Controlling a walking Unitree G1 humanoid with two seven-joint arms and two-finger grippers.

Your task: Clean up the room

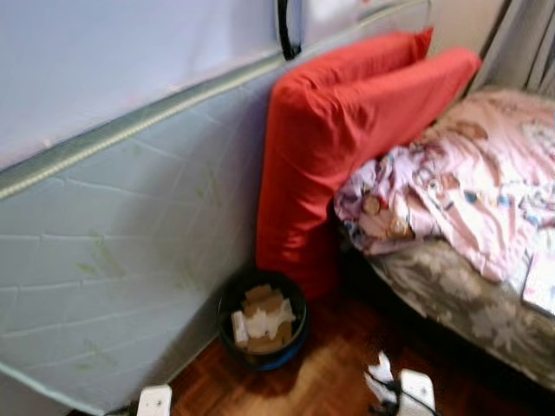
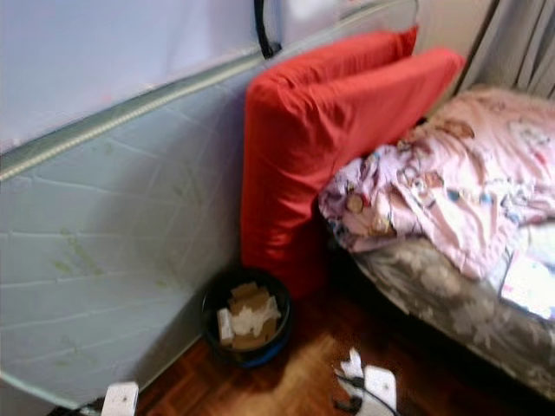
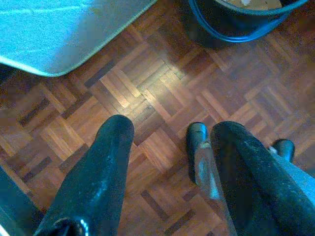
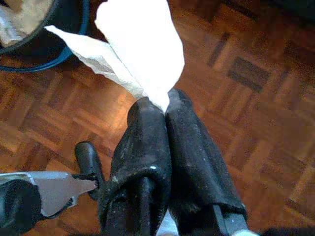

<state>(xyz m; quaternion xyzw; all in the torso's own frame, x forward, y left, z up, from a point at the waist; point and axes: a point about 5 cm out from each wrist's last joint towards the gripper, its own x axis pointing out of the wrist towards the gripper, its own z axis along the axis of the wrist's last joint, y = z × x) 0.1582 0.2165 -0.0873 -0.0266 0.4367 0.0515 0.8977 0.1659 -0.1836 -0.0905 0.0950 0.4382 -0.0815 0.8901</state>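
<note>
A dark round waste bin [image 1: 262,321] with a blue rim stands on the parquet floor, holding cardboard scraps and paper. It sits at the foot of a red cushion [image 1: 347,130]. My right gripper [image 4: 165,105] is shut on a crumpled white tissue [image 4: 142,49], low over the floor to the right of the bin [image 4: 64,44]. From the head, the tissue [image 1: 379,368] shows at the bottom edge. My left gripper [image 3: 172,129] is open with nothing between its fingers, above bare floor, with the bin [image 3: 236,24] just ahead of it.
A grey quilted mattress [image 1: 113,251] leans against the wall on the left, its lower corner [image 3: 59,29] near my left gripper. A bed [image 1: 468,303] with a rumpled pink blanket [image 1: 468,191] stands on the right. Parquet floor [image 1: 329,364] lies between them.
</note>
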